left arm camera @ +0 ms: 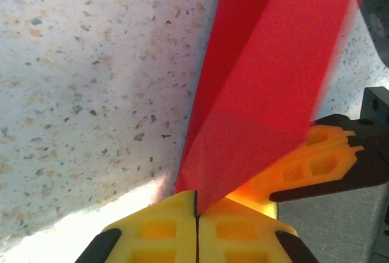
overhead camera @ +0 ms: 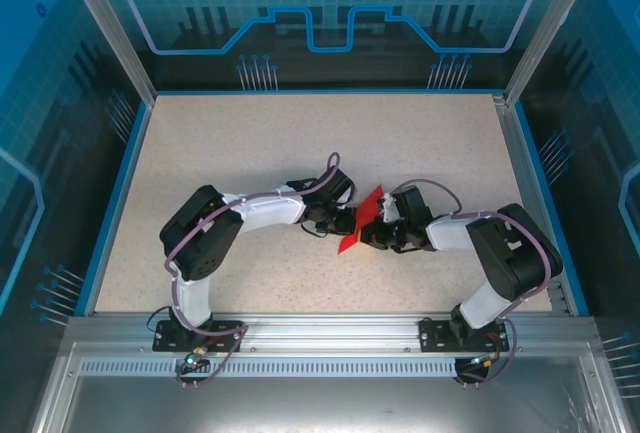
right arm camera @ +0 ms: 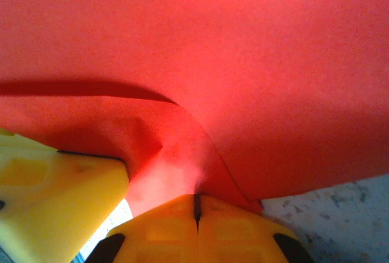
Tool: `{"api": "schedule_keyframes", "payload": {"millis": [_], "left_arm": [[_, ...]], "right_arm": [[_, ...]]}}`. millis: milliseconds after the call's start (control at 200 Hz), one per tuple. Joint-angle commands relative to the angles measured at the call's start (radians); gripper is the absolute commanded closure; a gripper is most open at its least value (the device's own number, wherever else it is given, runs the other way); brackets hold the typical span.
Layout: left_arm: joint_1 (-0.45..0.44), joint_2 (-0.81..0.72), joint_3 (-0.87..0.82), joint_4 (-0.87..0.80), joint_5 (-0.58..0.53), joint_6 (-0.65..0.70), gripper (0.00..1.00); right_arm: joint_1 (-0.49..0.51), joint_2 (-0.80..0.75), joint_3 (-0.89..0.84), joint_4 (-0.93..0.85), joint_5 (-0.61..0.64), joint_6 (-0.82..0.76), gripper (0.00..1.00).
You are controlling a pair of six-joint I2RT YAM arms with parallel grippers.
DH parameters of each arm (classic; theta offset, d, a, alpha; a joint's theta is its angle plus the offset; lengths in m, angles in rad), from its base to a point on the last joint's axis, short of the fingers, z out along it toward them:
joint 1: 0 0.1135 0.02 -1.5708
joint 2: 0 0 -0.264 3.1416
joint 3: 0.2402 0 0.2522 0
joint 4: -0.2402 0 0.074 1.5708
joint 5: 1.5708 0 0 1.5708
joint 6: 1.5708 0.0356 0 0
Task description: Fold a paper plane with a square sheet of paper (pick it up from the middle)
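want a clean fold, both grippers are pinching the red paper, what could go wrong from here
1. The left gripper and right gripper are both shut on the red paper; pulling apart may tear it.
2. The left holds only a thin edge at its tips, so it may slip.
3. Their yellow fingers sit close and could bump.

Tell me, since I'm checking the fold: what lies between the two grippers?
The red paper, pinched by left gripper and right gripper, spans it in the top view.
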Motion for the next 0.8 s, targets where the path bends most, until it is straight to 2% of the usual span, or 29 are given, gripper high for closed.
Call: {"api": "schedule_keyframes", "payload": {"millis": [0,505,795], "left_arm": [[-0.008,0.032,0.028,0.02,0.055,-0.013,0.93],[-0.008,0.073,0.019,0.027,0.047,-0.001,0.92],[-0.008,0.081,0.007,0.02,0.03,0.02,0.88]], "right_arm": [[-0.014,0.05,-0.033,-0.037,0.056,0.001,1.0],[-0.029,0.026,-0.051,-0.015,0.046,0.006,1.0],[-0.045,-0.057,-0.056,-0.044,0.052,0.007,1.0]]}}
